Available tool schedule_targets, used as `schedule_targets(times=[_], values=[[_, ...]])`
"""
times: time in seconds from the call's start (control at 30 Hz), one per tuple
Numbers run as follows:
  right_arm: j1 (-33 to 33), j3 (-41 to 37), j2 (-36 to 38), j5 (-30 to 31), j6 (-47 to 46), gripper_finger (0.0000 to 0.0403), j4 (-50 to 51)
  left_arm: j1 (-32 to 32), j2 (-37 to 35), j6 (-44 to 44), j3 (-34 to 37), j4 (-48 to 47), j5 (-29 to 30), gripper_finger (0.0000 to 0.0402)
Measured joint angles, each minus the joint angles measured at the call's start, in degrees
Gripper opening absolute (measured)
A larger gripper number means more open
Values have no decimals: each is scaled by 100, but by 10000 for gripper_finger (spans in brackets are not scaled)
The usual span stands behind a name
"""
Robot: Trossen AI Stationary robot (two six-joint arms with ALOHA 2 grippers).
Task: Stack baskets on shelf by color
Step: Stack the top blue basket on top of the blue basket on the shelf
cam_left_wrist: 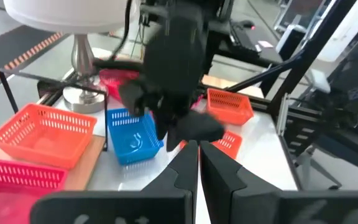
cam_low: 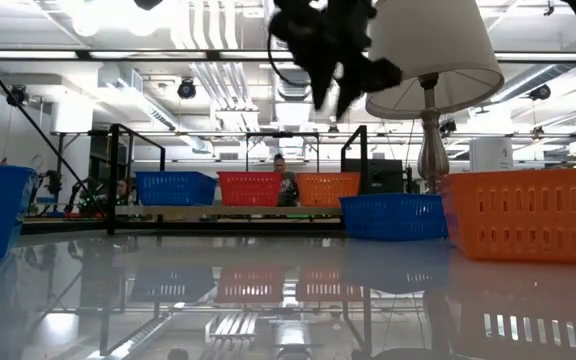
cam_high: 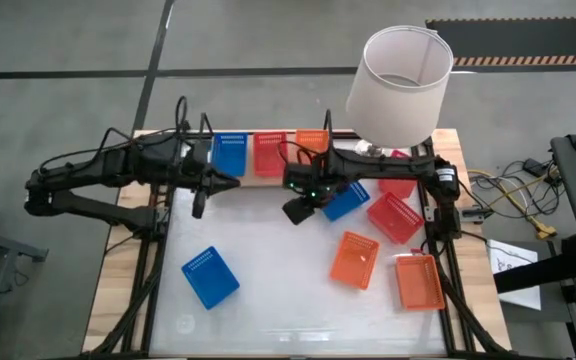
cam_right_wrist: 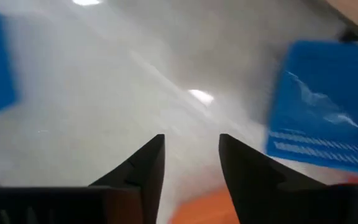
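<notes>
Hovering my right gripper (cam_high: 298,210) with its fingers spread and nothing in them, just beside the blue basket (cam_high: 346,200) in front of the shelf (cam_high: 268,175). I'd guess it's lining up a grab so that basket can join the blue one already on the shelf (cam_high: 230,153), which sits next to 1 red (cam_high: 270,152) and 1 orange (cam_high: 311,140). It's shallow, slotted plastic. Left gripper (cam_high: 199,206) is clenched empty near the shelf's blue end.
</notes>
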State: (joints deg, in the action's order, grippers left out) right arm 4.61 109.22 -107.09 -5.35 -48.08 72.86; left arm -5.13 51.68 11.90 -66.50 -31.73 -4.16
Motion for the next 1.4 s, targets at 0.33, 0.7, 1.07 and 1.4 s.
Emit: schedule_targets(times=[0.33,0.7,1.07,1.4], values=[[-7,-1677,-7,707,-600,164,-300,1,-464,-7,2,0,17,0],[-7,-2781,-7,1100,-589,130,-1893,1,-569,-30,11,180,173,0],[-332,-2263,7,876,-74,13,-1889,-2,-393,-177,-10,647,195,0],[-970,-419,16,650,1898,9,-1903,-2,-678,-17,-101,917,190,0]])
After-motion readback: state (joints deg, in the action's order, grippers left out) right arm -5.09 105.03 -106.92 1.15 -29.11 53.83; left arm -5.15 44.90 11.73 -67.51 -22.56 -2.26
